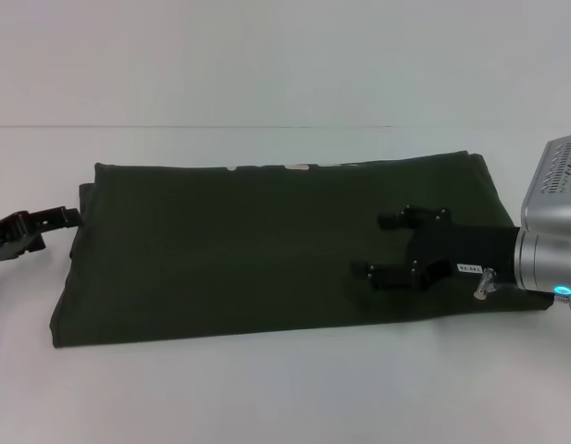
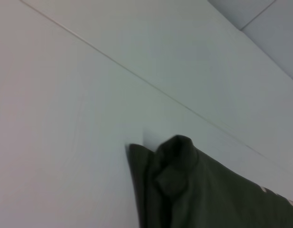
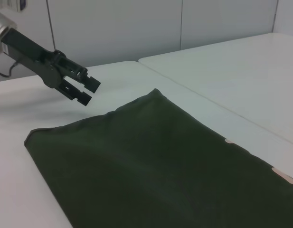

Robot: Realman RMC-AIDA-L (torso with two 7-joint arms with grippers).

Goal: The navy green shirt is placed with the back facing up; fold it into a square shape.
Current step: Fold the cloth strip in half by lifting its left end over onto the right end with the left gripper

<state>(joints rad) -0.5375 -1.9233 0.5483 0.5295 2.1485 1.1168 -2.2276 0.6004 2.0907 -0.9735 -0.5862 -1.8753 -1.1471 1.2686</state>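
So, navy green shirt (image 1: pixel 266 250) lying flat on the white bench (image 1: pixel 266 388), already folded into a wide rectangle, right tool (image 1: pixel 382 247) hovering over its right part with fingers apart, left tool (image 1: pixel 68 218) just off the shirt's left edge, fingers wide apart, gripping nothing

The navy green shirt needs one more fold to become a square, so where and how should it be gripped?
Judging from its pose, grip the navy green shirt at its short left end, near the corners. It lies as a long flat rectangle, so that end should fold over toward the right. The left gripper is already beside that edge, so come in low from the left. The right gripper hovers open over the right half.
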